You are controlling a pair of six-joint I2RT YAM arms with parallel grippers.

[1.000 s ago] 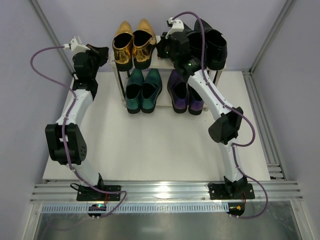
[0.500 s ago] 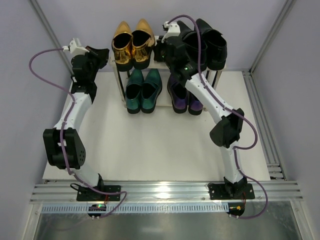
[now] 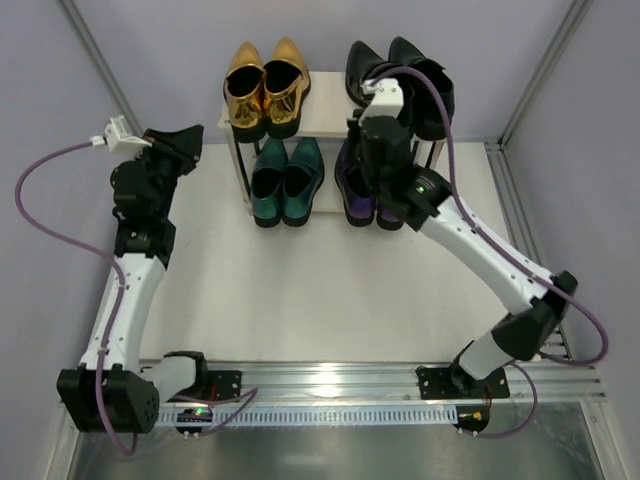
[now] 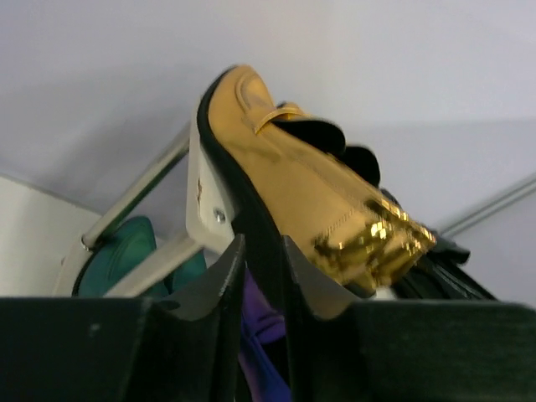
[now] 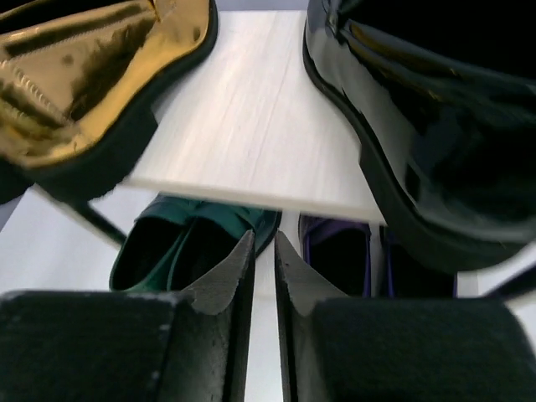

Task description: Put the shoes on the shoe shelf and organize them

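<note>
With left fingers [image 4: 213, 289] and right fingers [image 5: 228, 280] empty and starting to open, the glossy metallic gold pointed-toe loafers [image 3: 265, 88] on the cream two-tier shelf [image 3: 326, 117] look stiff and slippery, best pinched at the heel rim.

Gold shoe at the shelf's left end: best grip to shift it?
Probably the heel end of the gold shoe, approached from the near side: its heel faces that way and overhangs the near edge of the top board; the pointed toe aims away.

- Shoe shelf [image 3: 322, 118]: two cream boards, standing upright.
- Gold pair [image 3: 265, 90] and black pair [image 3: 435, 100]: top tier, toes rearward.
- Teal pair [image 3: 286, 182] and purple pair [image 3: 352, 190]: below, the purple seemingly side by side.
</note>
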